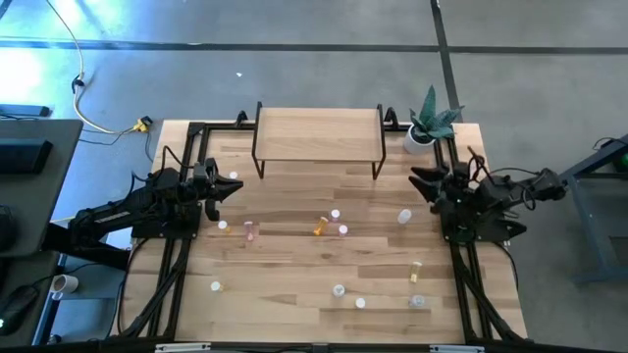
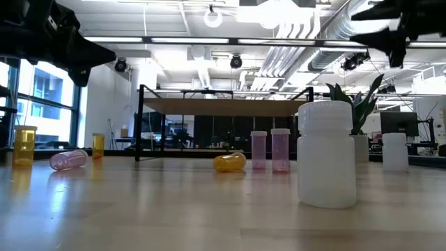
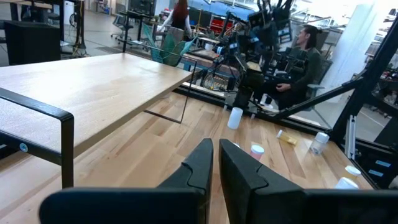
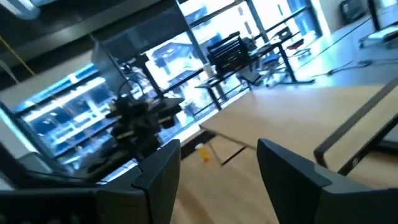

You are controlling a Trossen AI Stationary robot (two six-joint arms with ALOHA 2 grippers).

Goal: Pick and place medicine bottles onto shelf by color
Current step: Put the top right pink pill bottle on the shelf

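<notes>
Several medicine bottles are scattered over the tabletop: a pink one [image 1: 249, 230] and an orange one [image 1: 320, 227] lie on their sides, while a clear one [image 1: 404, 216] and a yellow one [image 1: 416, 268] are nearer the right side. Two pink bottles [image 2: 269, 150] stand upright on their bases. The shelf [image 1: 319, 132] stands on its black legs at the far middle, its board bare. My left gripper [image 1: 234, 186] hovers shut above the table's left side. My right gripper [image 1: 417, 181] hovers open above the right side, with nothing between its fingers [image 4: 163, 163].
A white plant pot [image 1: 420, 140] stands at the far right corner beside the shelf. Black frame rails [image 1: 177, 245] run along the table's left and right sides. A person [image 3: 308, 56] sits beyond the table behind the right arm.
</notes>
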